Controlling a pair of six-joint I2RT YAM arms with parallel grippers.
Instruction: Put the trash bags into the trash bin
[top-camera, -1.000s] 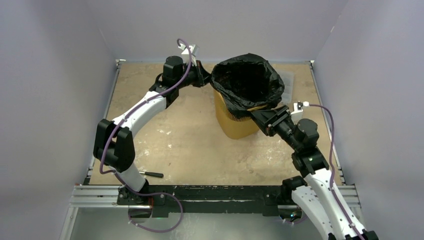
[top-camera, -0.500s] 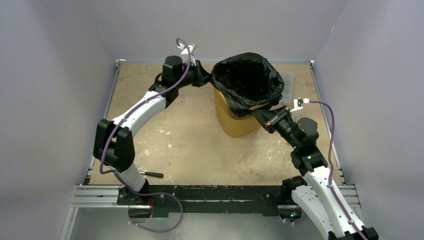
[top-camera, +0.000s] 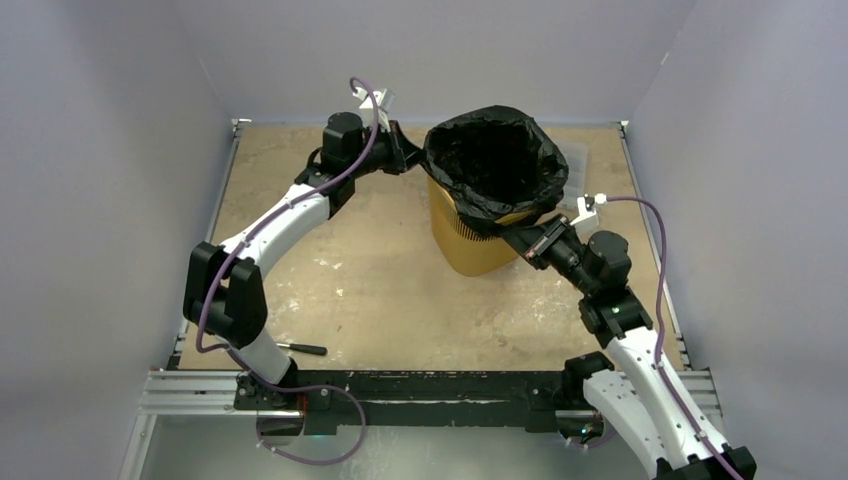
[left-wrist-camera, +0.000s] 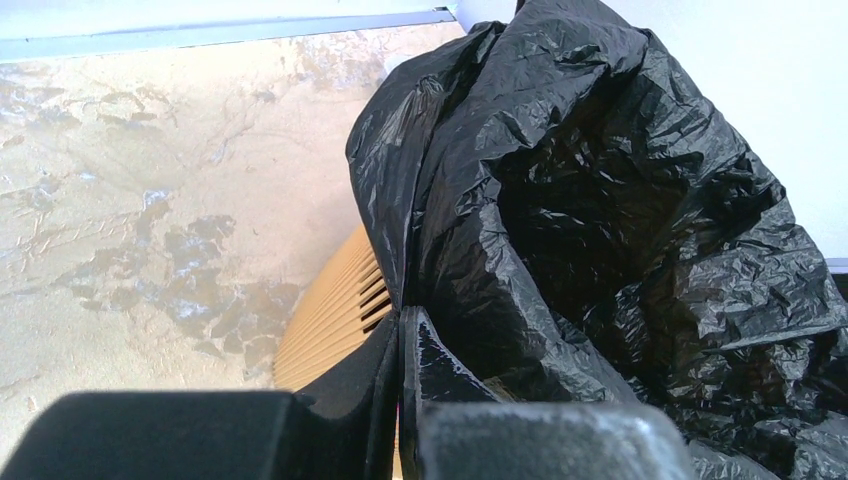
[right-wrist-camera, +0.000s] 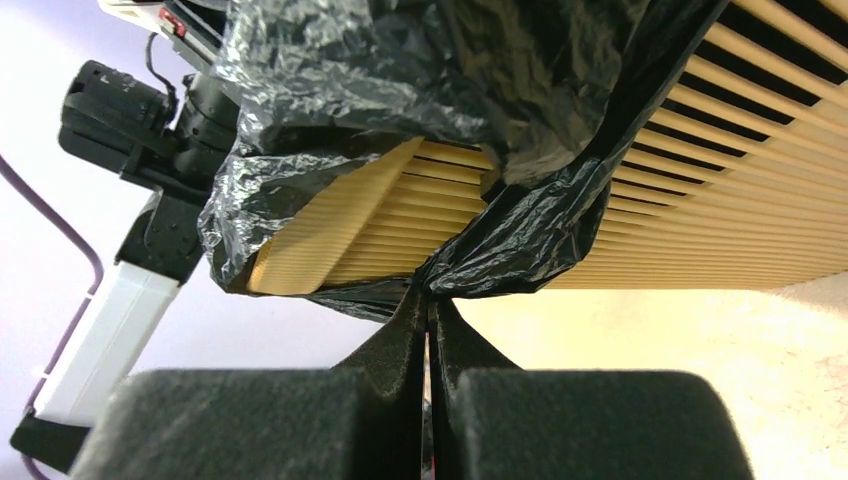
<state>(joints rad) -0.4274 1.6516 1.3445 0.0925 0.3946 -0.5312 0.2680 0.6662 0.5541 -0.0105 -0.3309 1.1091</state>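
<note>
The trash bin (top-camera: 472, 248) stands upright on the bench (top-camera: 380, 290), toward the far side and a little right of centre. The black trash bag (top-camera: 495, 160) sits opened out in its mouth. Its wrinkled film is folded over the rim and hangs down the outside of the upper wall, while the lower mesh wall shows bare yellow.

The 2 arms reach in from opposite sides. The left pincer (top-camera: 410, 155) is at the bin's far-left rim. The left wrist view shows its fingers pressed together on a fold of the bag's edge, just outside the ribbed wall. The right pincer (top-camera: 522, 237) is at the near-right side, below the rim. In the right wrist view its fingers are closed on a gathered tuft of film drawn down against the bin's wall, which runs close beside them.

Behind the bin on the right, a small clear box (top-camera: 577, 165) lies on the bench, partly hidden by the bag. A dark-handled tool (top-camera: 305, 349) lies near the left arm's base, well apart from the bin.
</note>
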